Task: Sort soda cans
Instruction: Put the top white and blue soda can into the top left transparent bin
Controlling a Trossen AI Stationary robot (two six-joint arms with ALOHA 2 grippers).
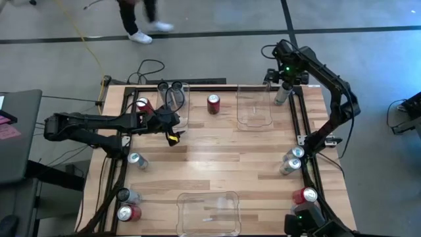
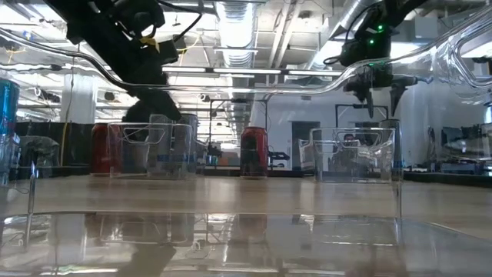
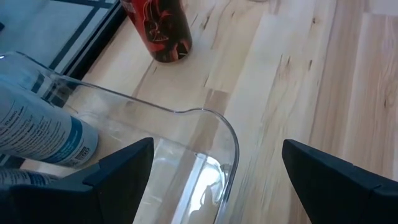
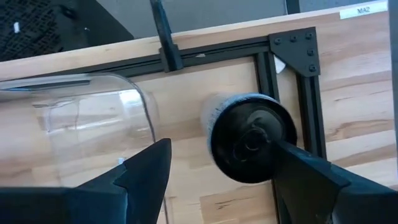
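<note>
My right gripper point(image 1: 283, 80) point(image 4: 221, 149) hangs open, pointing down, high over the table's far right corner. A grey soda can point(image 4: 249, 137) point(image 1: 281, 97) stands below it on the wood, beside the far right clear bin point(image 1: 255, 105); the low view shows nothing between the fingers. My left gripper point(image 1: 173, 129) point(image 3: 217, 149) is open at the near corner of the far left bin point(image 3: 205, 118), whose rim lies between its fingers without touching them. A silver-and-blue can point(image 3: 37, 134) is in that bin. A red can point(image 3: 158, 28) point(image 1: 214, 104) stands between the two far bins.
Loose cans stand at the left edge point(image 1: 137, 160), the near left corner point(image 1: 128, 212), the right edge point(image 1: 293, 161) and the near right point(image 1: 304, 195); a red one point(image 1: 143, 104) is left of the far left bin. A third clear bin point(image 1: 209, 212) sits at the near edge. A person's legs point(image 1: 141, 26) are beyond the table.
</note>
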